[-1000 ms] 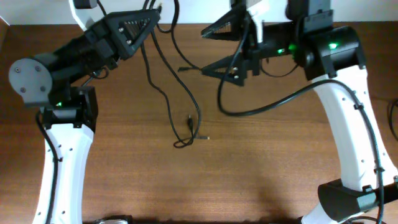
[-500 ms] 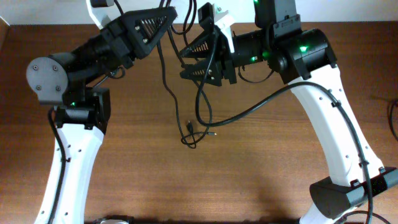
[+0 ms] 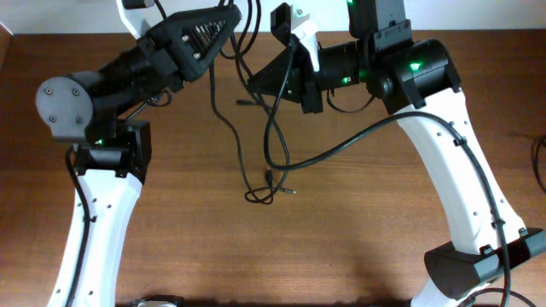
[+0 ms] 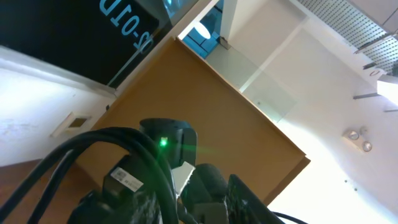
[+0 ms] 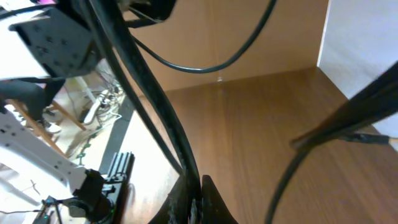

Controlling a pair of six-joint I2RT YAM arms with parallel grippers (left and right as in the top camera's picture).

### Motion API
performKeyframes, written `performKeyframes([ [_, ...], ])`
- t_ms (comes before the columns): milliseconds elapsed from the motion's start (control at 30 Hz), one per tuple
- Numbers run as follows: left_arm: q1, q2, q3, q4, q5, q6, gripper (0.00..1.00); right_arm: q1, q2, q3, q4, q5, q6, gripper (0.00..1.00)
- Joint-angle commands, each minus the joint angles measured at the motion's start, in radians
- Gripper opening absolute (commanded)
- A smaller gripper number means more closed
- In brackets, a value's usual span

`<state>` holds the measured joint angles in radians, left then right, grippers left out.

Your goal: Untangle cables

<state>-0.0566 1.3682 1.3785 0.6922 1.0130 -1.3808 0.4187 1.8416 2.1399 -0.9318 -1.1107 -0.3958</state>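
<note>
Right gripper (image 5: 191,200) pinched shut on the cables (image 3: 241,158) — thin strands hang from it to a small tangle on the table (image 3: 367,239). Left gripper (image 3: 223,21) — partly open.

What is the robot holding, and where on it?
The right gripper pinches a thin black cable partway along its length. Whether the left gripper holds anything cannot be told.
</note>
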Motion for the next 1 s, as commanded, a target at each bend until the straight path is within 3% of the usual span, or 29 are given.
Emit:
performKeyframes([
  [0,0.023,-0.009,0.023,0.003,0.038,0.016,0.34,-0.039,0.012,0.001,-0.001,0.049,0.001,0.04],
  [433,0.073,-0.009,0.023,0.002,0.11,0.016,0.29,-0.374,0.012,0.001,-0.117,0.042,0.011,0.04],
  [733,0.083,-0.009,0.023,0.002,0.207,0.016,0.25,-0.711,0.011,0.002,-0.15,0.038,0.011,0.04],
  [800,0.143,-0.009,0.023,0.002,0.224,0.016,0.22,-0.778,0.011,0.002,-0.193,0.039,0.01,0.04],
  [967,0.449,-0.009,0.023,0.002,0.236,-0.068,0.18,-0.914,0.011,0.002,-0.217,0.037,0.01,0.04],
])
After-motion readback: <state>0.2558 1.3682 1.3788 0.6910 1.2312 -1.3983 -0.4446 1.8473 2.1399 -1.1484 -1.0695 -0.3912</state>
